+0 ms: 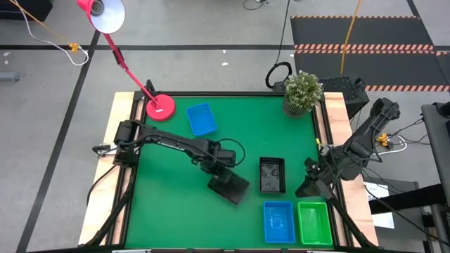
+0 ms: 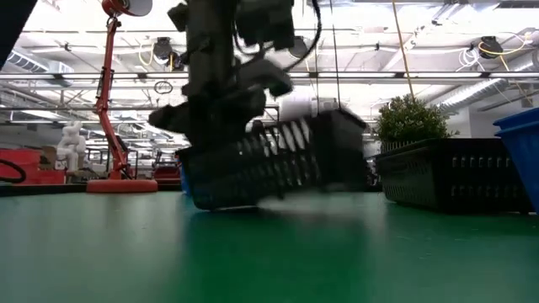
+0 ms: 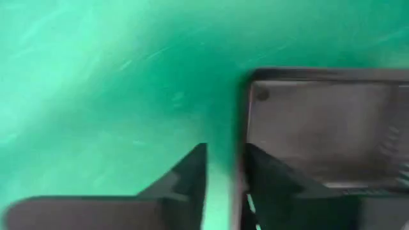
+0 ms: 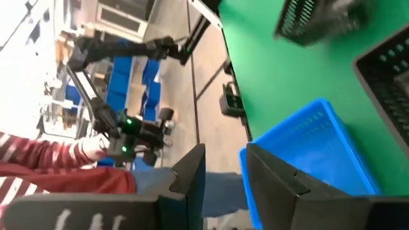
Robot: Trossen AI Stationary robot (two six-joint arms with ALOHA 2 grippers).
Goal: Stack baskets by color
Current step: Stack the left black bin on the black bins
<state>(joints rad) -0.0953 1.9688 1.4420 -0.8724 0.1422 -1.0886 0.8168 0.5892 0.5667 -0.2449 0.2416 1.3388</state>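
Observation:
A black basket [image 1: 230, 188] [image 2: 278, 164] lies askew mid-table, tilted, its far-left end down on the green mat and its near-right end raised. My left gripper [image 1: 222, 170] [image 3: 225, 160] points down at that far-left end, closing on its wall. A second black basket [image 1: 272, 174] [image 2: 455, 172] stands flat to the right. One blue basket [image 1: 202, 118] sits at the far side, and another blue basket [image 1: 278, 221] sits beside a green basket [image 1: 314, 223] at the near edge. My right gripper [image 1: 309, 186] [image 4: 223, 160] hovers nearly shut at the right edge, holding nothing. My left gripper has the black basket's end wall [image 3: 245, 121] between its fingers, one finger [image 3: 271, 182] inside the basket and the other finger [image 3: 192, 176] outside it. The fingers come from above, pointing down. The basket sits tilted, its far-left end low on the mat.
A pink lamp base [image 1: 160, 107] stands at the far left corner, and a potted plant [image 1: 303, 91] at the far right. Wooden rails border the mat [image 1: 169, 211], which is bare green at the near left. A person's striped sleeve [image 4: 38, 160] shows beyond the table.

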